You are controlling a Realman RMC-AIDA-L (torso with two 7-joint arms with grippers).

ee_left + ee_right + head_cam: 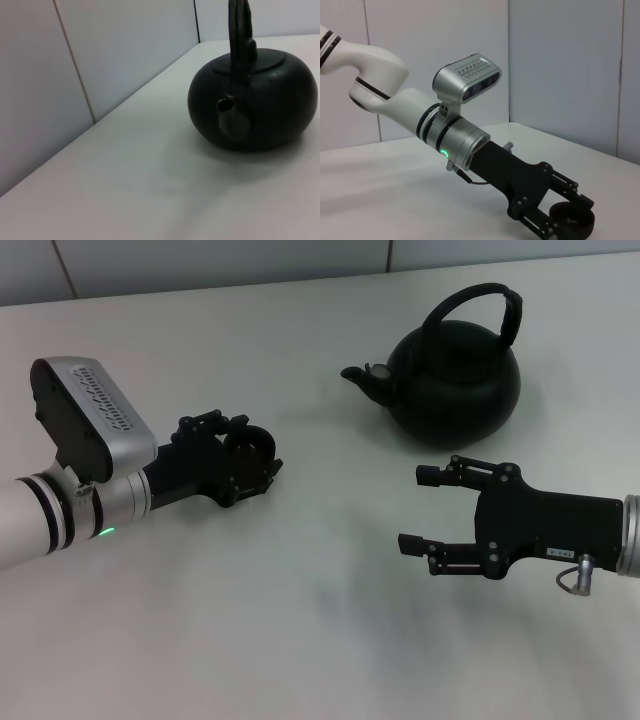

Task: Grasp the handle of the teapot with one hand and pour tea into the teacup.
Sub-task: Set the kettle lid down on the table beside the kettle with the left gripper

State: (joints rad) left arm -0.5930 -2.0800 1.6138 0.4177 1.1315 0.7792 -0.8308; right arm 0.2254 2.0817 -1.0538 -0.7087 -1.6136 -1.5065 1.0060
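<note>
The matte-black teapot (455, 385) stands on the white table at the back right, its spout (360, 375) pointing left. Its arched handle (480, 298) stands upright. The left wrist view shows the teapot (255, 100) spout-on, with the handle (239, 30) above it. My left gripper (252, 455) is shut on the small black teacup (250, 447) and holds it just above the table, left of the teapot. The right wrist view shows that gripper (565, 222) around the teacup (572, 220). My right gripper (418, 510) is open and empty, in front of the teapot and apart from it. No tea shows.
The white table (320, 640) runs back to a pale panelled wall (200, 265). The table's far edge meets the wall just behind the teapot.
</note>
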